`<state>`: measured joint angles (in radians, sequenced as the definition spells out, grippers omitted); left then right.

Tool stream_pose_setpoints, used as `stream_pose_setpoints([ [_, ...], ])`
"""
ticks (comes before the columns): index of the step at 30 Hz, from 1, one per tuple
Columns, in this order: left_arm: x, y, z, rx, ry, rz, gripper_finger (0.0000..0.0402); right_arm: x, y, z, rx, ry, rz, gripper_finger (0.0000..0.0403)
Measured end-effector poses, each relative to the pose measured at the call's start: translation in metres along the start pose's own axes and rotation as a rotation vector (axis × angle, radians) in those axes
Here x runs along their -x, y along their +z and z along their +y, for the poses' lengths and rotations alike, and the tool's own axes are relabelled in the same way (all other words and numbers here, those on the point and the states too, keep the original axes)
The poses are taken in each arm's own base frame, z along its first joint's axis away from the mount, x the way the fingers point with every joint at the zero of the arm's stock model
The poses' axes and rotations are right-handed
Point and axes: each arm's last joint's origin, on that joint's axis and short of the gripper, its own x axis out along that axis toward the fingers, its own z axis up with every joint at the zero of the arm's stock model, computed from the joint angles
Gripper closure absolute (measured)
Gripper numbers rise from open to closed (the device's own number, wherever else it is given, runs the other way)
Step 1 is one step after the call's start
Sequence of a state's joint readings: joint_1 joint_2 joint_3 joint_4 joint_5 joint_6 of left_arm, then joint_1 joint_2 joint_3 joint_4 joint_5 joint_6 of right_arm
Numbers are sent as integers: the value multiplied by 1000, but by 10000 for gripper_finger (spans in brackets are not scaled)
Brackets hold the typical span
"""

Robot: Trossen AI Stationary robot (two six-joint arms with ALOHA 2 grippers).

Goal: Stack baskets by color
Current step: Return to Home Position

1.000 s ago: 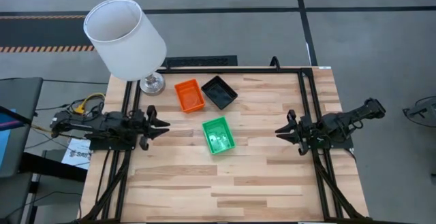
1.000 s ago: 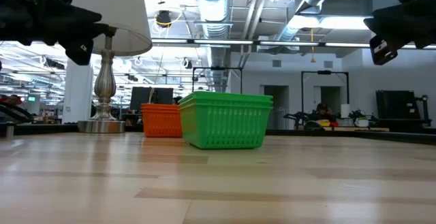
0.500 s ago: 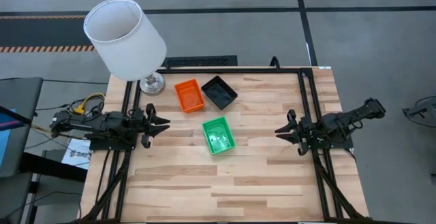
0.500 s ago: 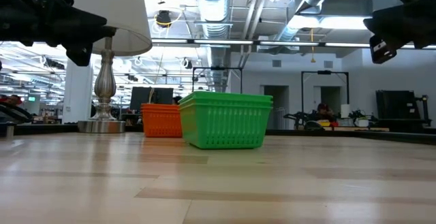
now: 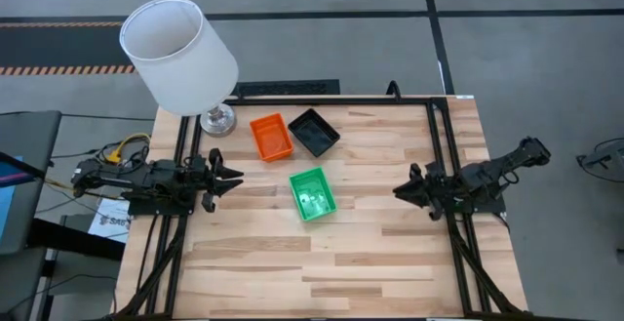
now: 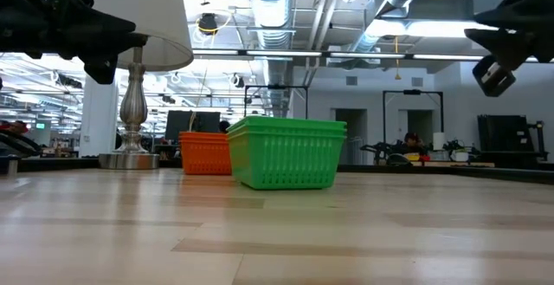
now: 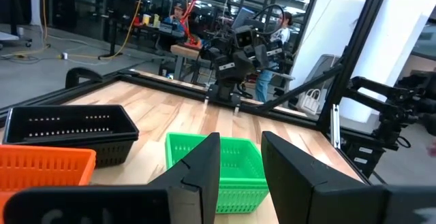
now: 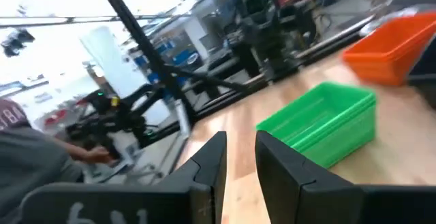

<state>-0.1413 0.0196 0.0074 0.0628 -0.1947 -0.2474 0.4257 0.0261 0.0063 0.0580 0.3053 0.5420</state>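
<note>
The green baskets (image 5: 312,193) stood nested near the middle of the table (image 5: 390,262), between the left gripper (image 5: 231,178) and the right gripper (image 5: 400,190), apart from both. Each gripper hung near its side edge with fingers parted, gripping nothing. The orange baskets (image 5: 271,136) and black baskets (image 5: 314,131) sat nested, side by side, nearer the far edge.

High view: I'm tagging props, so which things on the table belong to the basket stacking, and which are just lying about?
Job: orange baskets, black baskets, green baskets; left gripper and right gripper, both open at the table's sides.
Lying about: lamp, at the far left corner.
</note>
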Motion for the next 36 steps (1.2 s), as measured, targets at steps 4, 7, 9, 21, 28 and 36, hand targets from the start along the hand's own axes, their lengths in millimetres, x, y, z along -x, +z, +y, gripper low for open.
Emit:
stream_pose_setpoints([
  [4, 0, 0, 0, 0, 0, 0, 306, 0, 0, -1, 107, -13, -8, 301],
  [7, 0, 0, 0, 0, 0, 0, 306, 0, 1, -2, 269, -39, -20, 301],
  [9, 0, 0, 0, 0, 0, 0, 306, 0, 2, -2, 322, -43, -23, 301],
  [21, 0, 0, 0, 0, -1, 1, 306, 0, 2, -2, 339, -46, -24, 301],
  [28, 0, 0, 0, 0, -1, 1, 306, 0, 2, -2, 339, -46, -24, 301],
  [36, 0, 0, 0, 0, -1, 1, 306, 0, 2, -2, 339, -46, -24, 301],
])
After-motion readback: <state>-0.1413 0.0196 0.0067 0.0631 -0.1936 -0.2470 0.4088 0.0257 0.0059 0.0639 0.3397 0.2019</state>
